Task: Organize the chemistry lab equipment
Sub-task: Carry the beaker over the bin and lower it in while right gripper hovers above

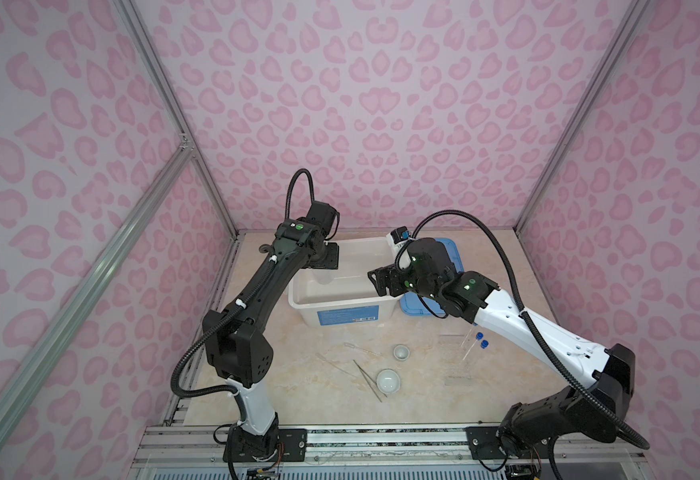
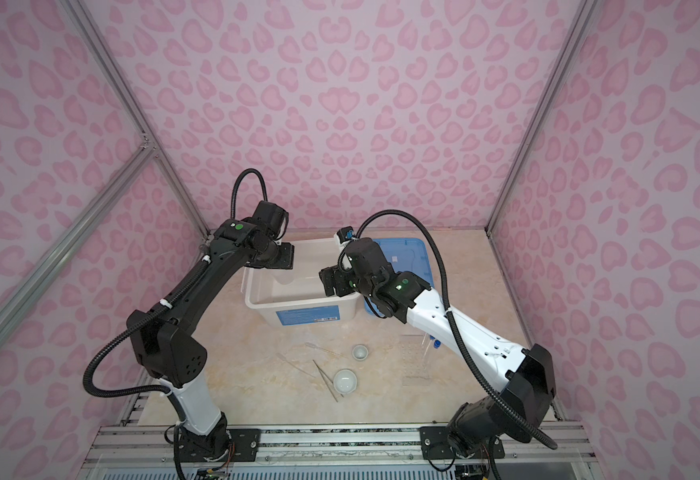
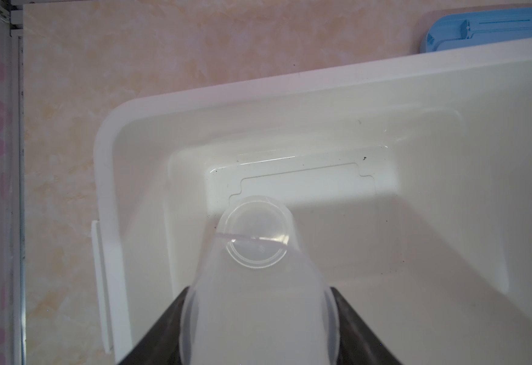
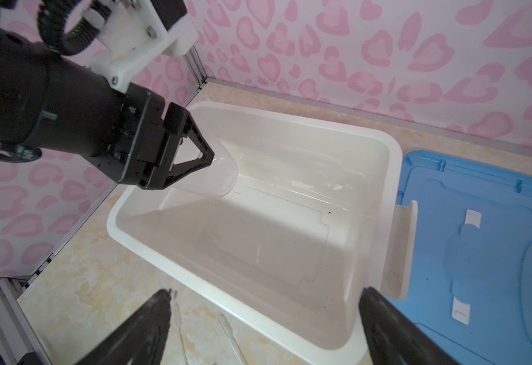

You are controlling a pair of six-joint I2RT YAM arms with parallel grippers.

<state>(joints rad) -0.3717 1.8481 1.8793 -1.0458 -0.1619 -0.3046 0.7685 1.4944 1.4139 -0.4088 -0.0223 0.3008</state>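
Note:
My left gripper (image 3: pixel 258 294) is shut on the clear glass vessel (image 3: pixel 258 252), which hangs tilted over the far left of the white box (image 1: pixel 298 301); the right wrist view shows this grip (image 4: pixel 195 158) on the vessel (image 4: pixel 219 177). My right gripper (image 4: pixel 266 294) stands open above the box's near right corner, with nothing in it. On the table in front of the box lie two clear droppers (image 1: pixel 361 349) (image 1: pixel 336 365), thin metal tweezers (image 1: pixel 367 380) and two white dishes (image 1: pixel 401 352) (image 1: pixel 388 381). Two blue-capped tubes (image 1: pixel 481 338) stand in the clear rack (image 2: pixel 415 359), partly behind my right arm.
The blue lid (image 1: pixel 456 257) lies flat on the table right of the box. Pink patterned walls close in the back and both sides. A metal rail with both arm bases runs along the front edge.

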